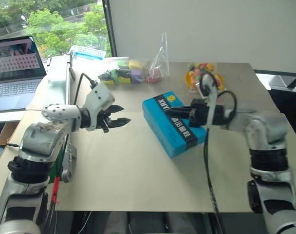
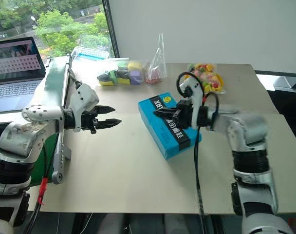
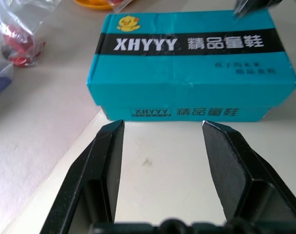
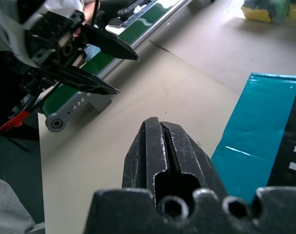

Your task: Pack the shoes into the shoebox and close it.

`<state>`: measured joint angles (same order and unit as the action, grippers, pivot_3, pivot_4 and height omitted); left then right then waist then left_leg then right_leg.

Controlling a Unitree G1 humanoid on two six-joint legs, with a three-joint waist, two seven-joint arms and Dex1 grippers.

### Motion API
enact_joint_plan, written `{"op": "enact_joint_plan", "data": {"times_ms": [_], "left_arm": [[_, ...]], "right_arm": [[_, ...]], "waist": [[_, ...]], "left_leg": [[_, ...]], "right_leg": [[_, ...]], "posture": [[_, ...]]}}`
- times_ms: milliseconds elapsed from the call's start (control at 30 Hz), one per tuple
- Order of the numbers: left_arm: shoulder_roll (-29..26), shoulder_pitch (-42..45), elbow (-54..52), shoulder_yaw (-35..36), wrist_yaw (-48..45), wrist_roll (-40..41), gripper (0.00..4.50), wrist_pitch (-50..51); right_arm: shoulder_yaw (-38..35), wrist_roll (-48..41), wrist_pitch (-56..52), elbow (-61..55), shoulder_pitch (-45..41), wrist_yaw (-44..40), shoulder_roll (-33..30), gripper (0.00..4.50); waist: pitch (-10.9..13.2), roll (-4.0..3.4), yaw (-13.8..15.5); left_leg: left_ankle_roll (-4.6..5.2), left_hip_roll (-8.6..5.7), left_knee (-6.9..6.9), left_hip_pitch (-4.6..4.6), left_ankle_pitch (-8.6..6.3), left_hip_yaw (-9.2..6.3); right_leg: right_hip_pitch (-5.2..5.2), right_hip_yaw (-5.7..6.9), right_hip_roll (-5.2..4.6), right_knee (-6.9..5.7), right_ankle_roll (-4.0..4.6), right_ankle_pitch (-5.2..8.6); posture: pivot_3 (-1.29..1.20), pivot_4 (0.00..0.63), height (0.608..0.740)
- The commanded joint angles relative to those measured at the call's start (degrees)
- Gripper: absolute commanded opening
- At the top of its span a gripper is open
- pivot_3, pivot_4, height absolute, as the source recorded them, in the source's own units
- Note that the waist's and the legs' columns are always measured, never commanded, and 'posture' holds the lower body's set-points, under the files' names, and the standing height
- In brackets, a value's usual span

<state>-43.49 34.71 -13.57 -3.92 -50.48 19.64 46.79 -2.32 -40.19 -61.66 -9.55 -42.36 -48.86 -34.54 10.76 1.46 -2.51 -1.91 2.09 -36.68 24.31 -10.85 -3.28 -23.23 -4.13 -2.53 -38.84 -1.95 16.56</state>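
The shoebox [image 1: 173, 124] lies on the tan table [image 1: 128, 170], lid down flat over it, so the closing looks done or all but done; no shoe is visible outside it. Above the box's lid hovers the right gripper [image 2: 161, 112], its two fingers pressed almost together and holding nothing. Off the box's long side, well apart from it, the left gripper [image 1: 120, 115] points at the box with its fingers spread and empty. A sound finish would be to check that the lid sits flush all round.
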Motion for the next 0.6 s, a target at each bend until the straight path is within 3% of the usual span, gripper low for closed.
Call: {"op": "enact_joint_plan", "data": {"times_ms": [33, 267, 333, 600], "left_arm": [[-0.3, -0.8, -1.1, 1.1, 1.1, -0.4, 2.71, -1.5], [-0.3, -2.8, -3.7, 2.6, 0.2, 1.9, 2.71, -1.8], [-0.2, -3.7, -5.5, 4.0, 0.1, 3.8, 2.71, -0.9], [-1.9, -8.9, -11.7, 7.2, 1.6, 7.1, 2.71, 2.1]], "right_arm": [[-0.5, -1.8, 1.2, -6.1, 1.8, -4.3, -5.0, 1.56], [6.4, 6.4, 8.8, -9.5, 3.6, -9.4, -15.9, 3.99], [7.8, 8.1, 10.3, -9.4, 3.6, -10.3, -17.2, 4.44], [6.7, 9.4, 12.3, -6.8, 4.7, -11.0, -17.9, 4.44]], "waist": [[0.0, 0.01, 0.0], [0.0, 0.02, -0.1], [0.0, 0.02, -0.1], [0.0, 0.04, 0.1]], "left_leg": [[0.0, 0.0, 0.0, 0.01, 0.0, 0.01], [0.0, 0.0, -0.03, -0.03, 0.0, 0.05], [0.0, 0.0, -0.03, -0.02, 0.0, 0.07], [0.0, 0.0, -0.04, -0.02, 0.0, 0.05]], "right_leg": [[0.0, -0.01, 0.0, 0.02, 0.0, 0.0], [0.04, -0.03, -0.01, 0.02, -0.01, 0.01], [0.03, -0.04, -0.01, 0.03, -0.01, 0.01], [0.05, -0.04, -0.02, 0.04, 0.0, 0.01]], "posture": [[0.0, 0.15, 0.74], [0.0, 0.15, 0.74], [0.0, 0.15, 0.74], [0.0, 0.15, 0.74]]}}
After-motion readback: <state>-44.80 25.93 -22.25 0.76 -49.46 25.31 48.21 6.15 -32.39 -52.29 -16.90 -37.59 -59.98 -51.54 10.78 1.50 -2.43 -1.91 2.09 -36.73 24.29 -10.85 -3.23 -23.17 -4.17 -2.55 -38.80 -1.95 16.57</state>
